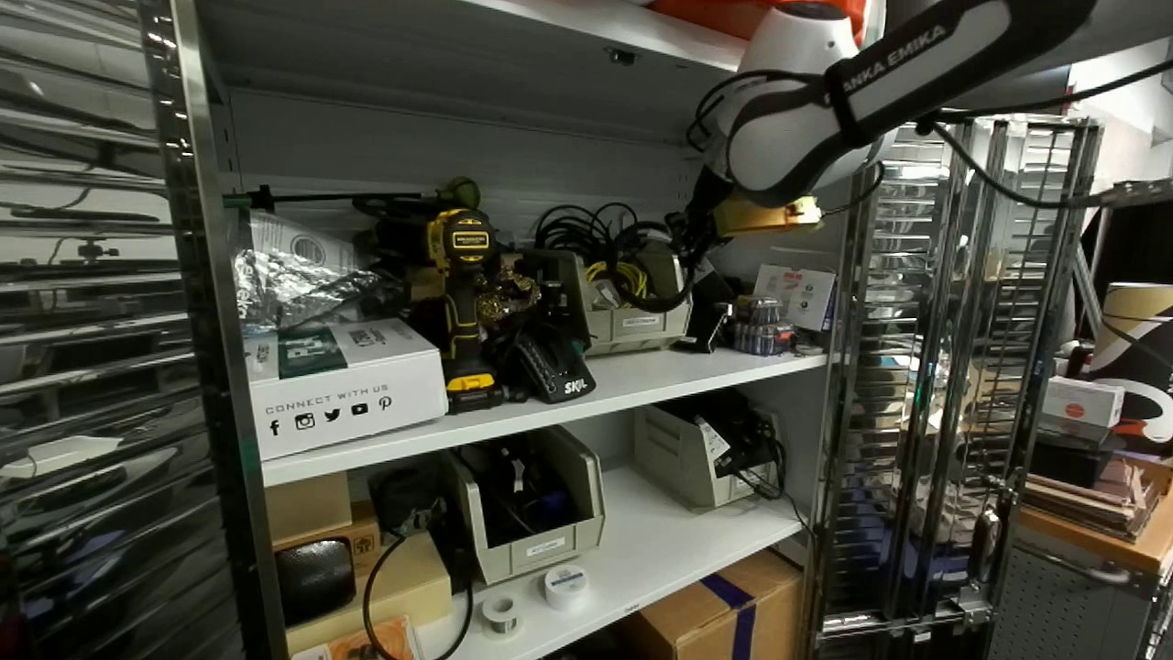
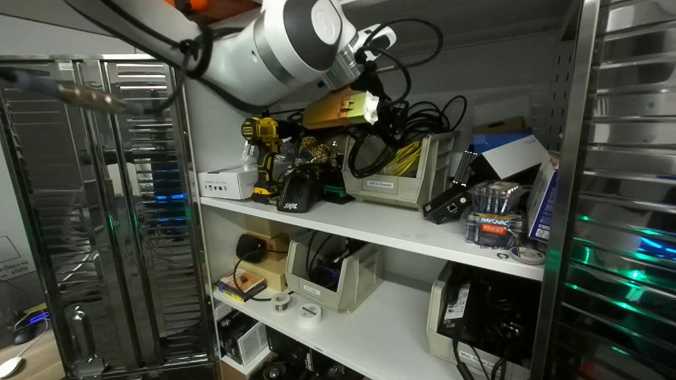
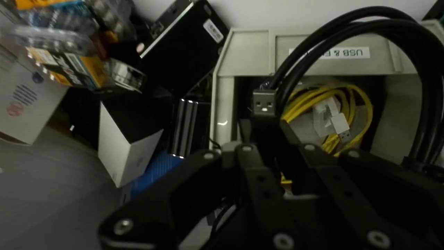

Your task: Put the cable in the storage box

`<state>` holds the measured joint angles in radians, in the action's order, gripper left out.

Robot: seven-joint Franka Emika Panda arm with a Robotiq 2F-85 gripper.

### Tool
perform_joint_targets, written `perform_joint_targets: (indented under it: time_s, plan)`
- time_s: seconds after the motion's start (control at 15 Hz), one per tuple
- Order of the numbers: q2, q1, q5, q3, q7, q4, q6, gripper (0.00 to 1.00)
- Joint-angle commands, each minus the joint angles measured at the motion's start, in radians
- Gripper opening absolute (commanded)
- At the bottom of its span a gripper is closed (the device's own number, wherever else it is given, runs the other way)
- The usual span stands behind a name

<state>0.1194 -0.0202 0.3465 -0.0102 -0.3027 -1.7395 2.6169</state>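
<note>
My gripper (image 3: 265, 130) is shut on a black USB cable (image 3: 428, 73), near its metal plug, which points up between the fingertips in the wrist view. The gripper is above the right part of the storage box in an exterior view (image 1: 692, 240). The storage box (image 2: 377, 191) is a grey-beige open bin labelled for USB on the upper shelf; it also shows in the wrist view (image 3: 242, 52). The cable's loop (image 2: 359, 168) hangs over the box's open front. The box holds a coiled yellow cable (image 3: 367, 104). More black cable coils rise behind the gripper.
A yellow drill (image 1: 463, 266) and a SKIL charger (image 2: 296, 195) stand at one side of the box. A black device (image 2: 449, 203) and battery packs (image 2: 494, 227) stand at the other. More bins (image 1: 541, 550) are on the shelf below.
</note>
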Motion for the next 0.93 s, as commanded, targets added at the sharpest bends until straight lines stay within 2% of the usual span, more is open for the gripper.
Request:
perform_joint_targets:
  time_s: [0.0, 0.4, 0.73, 0.8, 0.87]
  plan:
    - [0.172, 0.026, 0.102, -0.012, -0.08, 0.205, 0.076, 0.05]
    - [0.337, 0.066, 0.197, -0.044, -0.166, 0.432, 0.108, 0.05]
    - [0.428, 0.085, 0.286, -0.089, -0.156, 0.541, 0.058, 0.05]
    - [0.439, 0.088, 0.306, -0.1, -0.151, 0.551, 0.045, 0.34]
    - [0.442, 0.088, 0.319, -0.103, -0.147, 0.551, 0.038, 0.47]
